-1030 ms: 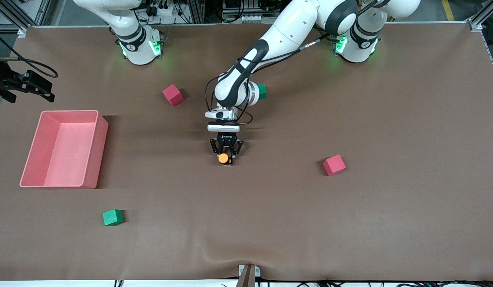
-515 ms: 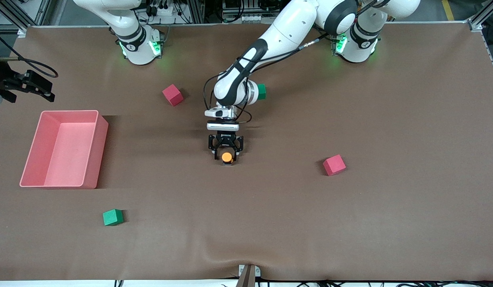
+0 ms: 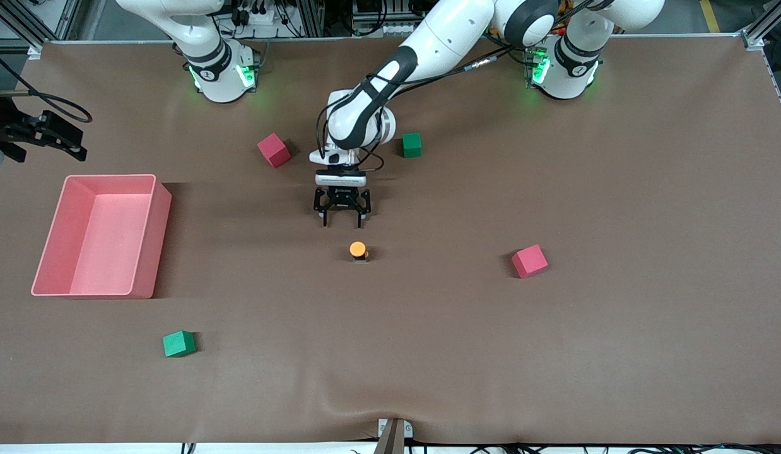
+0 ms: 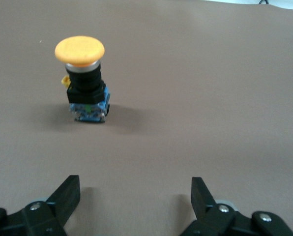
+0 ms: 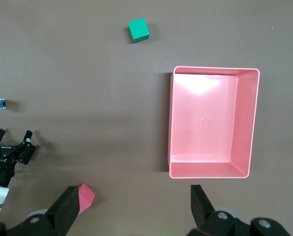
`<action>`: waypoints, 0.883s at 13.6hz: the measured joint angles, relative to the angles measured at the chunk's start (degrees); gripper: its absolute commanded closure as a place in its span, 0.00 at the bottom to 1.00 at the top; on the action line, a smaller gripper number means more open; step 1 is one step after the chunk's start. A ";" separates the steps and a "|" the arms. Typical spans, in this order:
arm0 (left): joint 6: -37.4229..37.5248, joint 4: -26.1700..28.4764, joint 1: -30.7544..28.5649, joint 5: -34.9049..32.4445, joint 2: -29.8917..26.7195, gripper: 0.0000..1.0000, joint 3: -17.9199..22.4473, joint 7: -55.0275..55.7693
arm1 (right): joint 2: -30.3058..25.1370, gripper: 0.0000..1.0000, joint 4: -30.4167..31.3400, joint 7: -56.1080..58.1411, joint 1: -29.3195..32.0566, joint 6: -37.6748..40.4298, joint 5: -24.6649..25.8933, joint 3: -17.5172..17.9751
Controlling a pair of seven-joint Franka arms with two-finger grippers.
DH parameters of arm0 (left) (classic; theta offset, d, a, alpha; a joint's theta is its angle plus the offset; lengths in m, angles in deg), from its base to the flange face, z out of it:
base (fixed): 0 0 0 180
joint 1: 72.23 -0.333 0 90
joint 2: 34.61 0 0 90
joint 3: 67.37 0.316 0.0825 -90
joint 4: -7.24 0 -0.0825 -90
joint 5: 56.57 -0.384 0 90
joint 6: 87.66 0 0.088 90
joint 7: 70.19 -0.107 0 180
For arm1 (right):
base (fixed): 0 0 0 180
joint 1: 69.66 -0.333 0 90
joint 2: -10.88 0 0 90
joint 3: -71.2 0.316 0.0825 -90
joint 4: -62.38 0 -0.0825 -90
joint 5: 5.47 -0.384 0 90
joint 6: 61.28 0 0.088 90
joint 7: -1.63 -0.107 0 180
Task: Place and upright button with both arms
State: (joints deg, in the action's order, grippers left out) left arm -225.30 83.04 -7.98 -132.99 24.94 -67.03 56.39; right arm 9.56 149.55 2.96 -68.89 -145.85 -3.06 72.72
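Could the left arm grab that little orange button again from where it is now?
Probably yes: the left gripper is open, just short of the button, which stands upright on bare table with nothing between them.

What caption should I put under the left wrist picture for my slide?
The orange-capped button stands upright on the brown table, apart from the left claw, whose fingers are open.

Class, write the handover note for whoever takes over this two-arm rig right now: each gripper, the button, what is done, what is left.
Left gripper: open, holding nothing, above the table just short of the button.
Right gripper: open, holding nothing, waiting high above the pink bin.
Button: on the mat mid-table, upright, orange cap up, touched by nothing.
Done: button placed and upright.
Left: apparently only pulling the left arm clear.
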 measured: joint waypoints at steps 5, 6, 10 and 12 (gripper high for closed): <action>-0.02 1.03 0.10 13.79 -4.04 0.00 -1.62 -6.19 | 0.00 0.00 0.00 0.00 0.00 -0.16 0.00 0.00; 0.13 1.03 0.09 18.09 -5.50 0.00 -1.63 -9.34 | 0.00 0.00 0.00 0.00 0.00 -0.18 0.00 0.01; 1.85 1.08 -0.41 32.21 -11.67 0.00 -1.61 -18.35 | 0.00 0.00 -0.02 0.00 0.01 -0.22 0.00 0.00; 3.66 1.03 -1.22 40.67 -15.00 0.00 -1.49 -24.09 | 0.00 0.00 -0.03 0.00 0.02 -0.23 0.00 -0.02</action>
State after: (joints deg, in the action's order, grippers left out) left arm -221.65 84.07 -9.20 -92.32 9.94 -68.52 32.30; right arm 9.56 149.52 2.96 -68.86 -146.08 -3.06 72.70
